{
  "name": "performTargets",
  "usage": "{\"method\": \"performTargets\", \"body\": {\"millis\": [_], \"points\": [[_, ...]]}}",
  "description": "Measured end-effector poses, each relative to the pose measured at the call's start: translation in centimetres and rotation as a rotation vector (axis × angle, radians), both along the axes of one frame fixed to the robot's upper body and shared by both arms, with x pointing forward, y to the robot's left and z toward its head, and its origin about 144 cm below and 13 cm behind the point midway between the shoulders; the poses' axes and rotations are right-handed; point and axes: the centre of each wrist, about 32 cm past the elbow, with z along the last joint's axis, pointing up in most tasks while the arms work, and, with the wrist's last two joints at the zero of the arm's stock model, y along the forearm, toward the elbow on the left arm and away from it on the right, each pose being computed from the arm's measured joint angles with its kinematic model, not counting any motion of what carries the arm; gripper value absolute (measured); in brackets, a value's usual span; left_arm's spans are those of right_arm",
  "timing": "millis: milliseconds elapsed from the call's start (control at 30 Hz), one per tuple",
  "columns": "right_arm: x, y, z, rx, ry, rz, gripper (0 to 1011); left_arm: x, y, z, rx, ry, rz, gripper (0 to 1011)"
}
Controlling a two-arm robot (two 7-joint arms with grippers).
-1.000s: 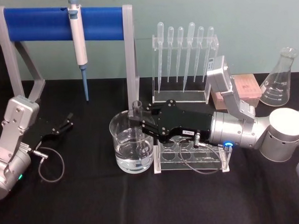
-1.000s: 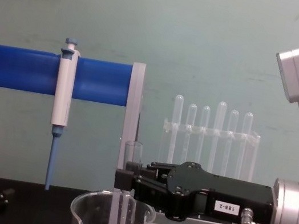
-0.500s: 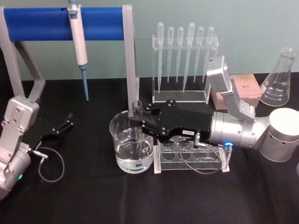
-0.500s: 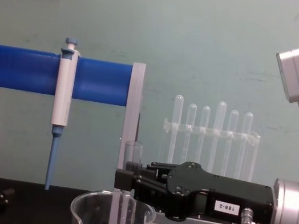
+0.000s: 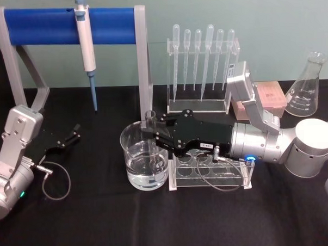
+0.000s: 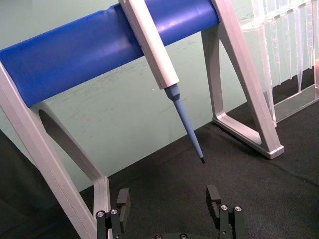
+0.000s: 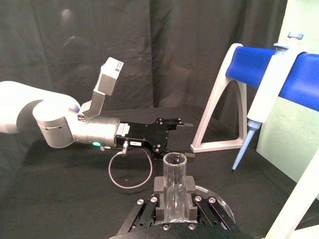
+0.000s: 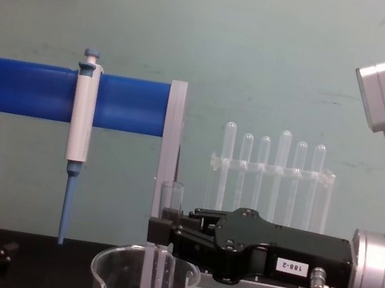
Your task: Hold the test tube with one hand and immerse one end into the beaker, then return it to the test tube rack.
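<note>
The blue-barred stand (image 5: 67,26) crosses the upper left of my head view with the micropipette (image 5: 84,39) hung on it. The pipette stand (image 5: 202,67) and a conical flask (image 5: 306,87) sit upper right, and my left gripper (image 6: 168,199) lies parked at the left edge, fingers apart. At centre my right gripper (image 5: 152,134) reaches over the test tube rack (image 5: 183,179) and is clamped on the test tube (image 5: 150,118), which stands upright inside the beaker (image 5: 134,157) of clear liquid; its lower end looks dipped, though the glass blurs it. The white label (image 8: 292,266) on that gripper reads "188-2".
</note>
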Motion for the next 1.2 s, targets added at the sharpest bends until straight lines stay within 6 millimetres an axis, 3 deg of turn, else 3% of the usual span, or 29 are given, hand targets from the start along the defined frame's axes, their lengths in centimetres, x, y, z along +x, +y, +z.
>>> {"method": "performTargets", "body": {"millis": [600, 833, 1200], "points": [[0.2, 0.2, 0.0, 0.004, 0.001, 0.002, 246, 0.0, 0.0, 0.0, 0.000, 0.000, 0.000, 1000], [1.2, 1.6, 1.1, 0.026, -0.037, 0.014, 246, 0.0, 0.0, 0.0, 0.000, 0.000, 0.000, 1000], [1.5, 1.9, 3.2, 0.071, -0.084, 0.003, 246, 0.0, 0.0, 0.0, 0.000, 0.000, 0.000, 1000]]}}
